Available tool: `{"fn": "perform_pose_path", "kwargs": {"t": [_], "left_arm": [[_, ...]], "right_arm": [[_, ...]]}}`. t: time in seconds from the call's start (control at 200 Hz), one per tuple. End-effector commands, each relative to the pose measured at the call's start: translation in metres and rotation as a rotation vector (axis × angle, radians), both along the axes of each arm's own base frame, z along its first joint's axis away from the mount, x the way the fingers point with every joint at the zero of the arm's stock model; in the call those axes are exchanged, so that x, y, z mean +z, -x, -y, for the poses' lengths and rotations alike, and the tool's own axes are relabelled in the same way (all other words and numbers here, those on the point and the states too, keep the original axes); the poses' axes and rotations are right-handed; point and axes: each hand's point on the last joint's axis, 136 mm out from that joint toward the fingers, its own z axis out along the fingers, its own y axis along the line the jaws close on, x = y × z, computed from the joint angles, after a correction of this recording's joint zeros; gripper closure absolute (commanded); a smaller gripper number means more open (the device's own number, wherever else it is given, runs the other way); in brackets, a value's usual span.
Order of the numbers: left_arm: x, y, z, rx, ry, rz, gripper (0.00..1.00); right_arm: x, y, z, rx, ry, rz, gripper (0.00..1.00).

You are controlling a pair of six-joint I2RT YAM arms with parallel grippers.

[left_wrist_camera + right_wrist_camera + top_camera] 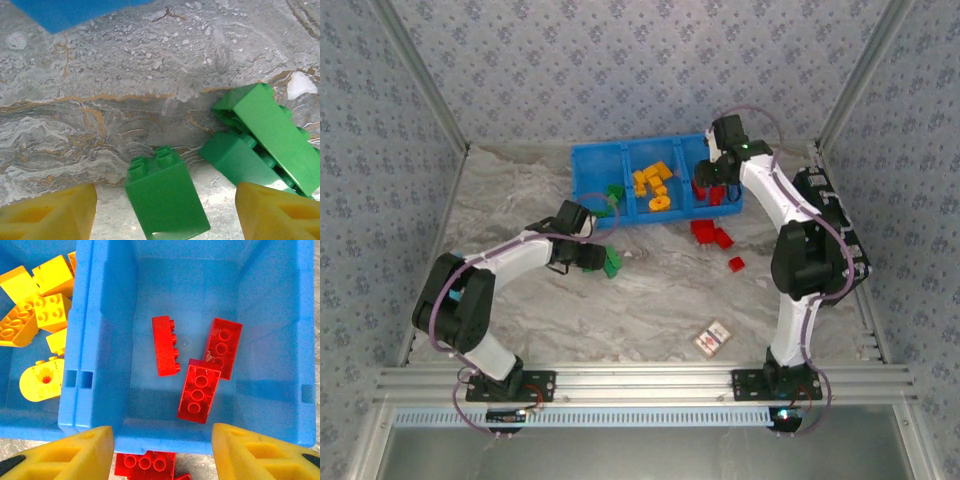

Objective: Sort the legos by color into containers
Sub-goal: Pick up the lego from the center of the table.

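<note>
Marbled bench (650,300), patterned walls (620,60). Step: green pick. The left end effector (165,212) stands wide, straddling a green brick (167,197), lower centre of left wrist view; next, close squarely. The right end effector (164,450), wide and empty, hangs over the blue bin (100,330); loose red bricks (712,235) wait outside.
</note>
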Motion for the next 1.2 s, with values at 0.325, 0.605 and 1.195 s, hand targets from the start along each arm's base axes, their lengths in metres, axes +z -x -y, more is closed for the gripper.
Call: {"fn": "perform_pose_path", "kwargs": {"t": [0.325,0.605,1.195], "left_arm": [[-0.015,0.008,-0.007,0.028,-0.040,-0.042,0.34],[-0.025,0.010,-0.009,0.036,-0.047,-0.060,0.43],[-0.002,0.003,-0.009,0.057,-0.039,-0.016,0.65]], "right_arm": [[0.020,0.016,-0.002,0.026,-0.008,0.041,0.43],[0.025,0.024,-0.003,0.024,0.003,0.054,0.42],[0.027,0.093,0.016,0.025,0.024,-0.010,0.41]]}}
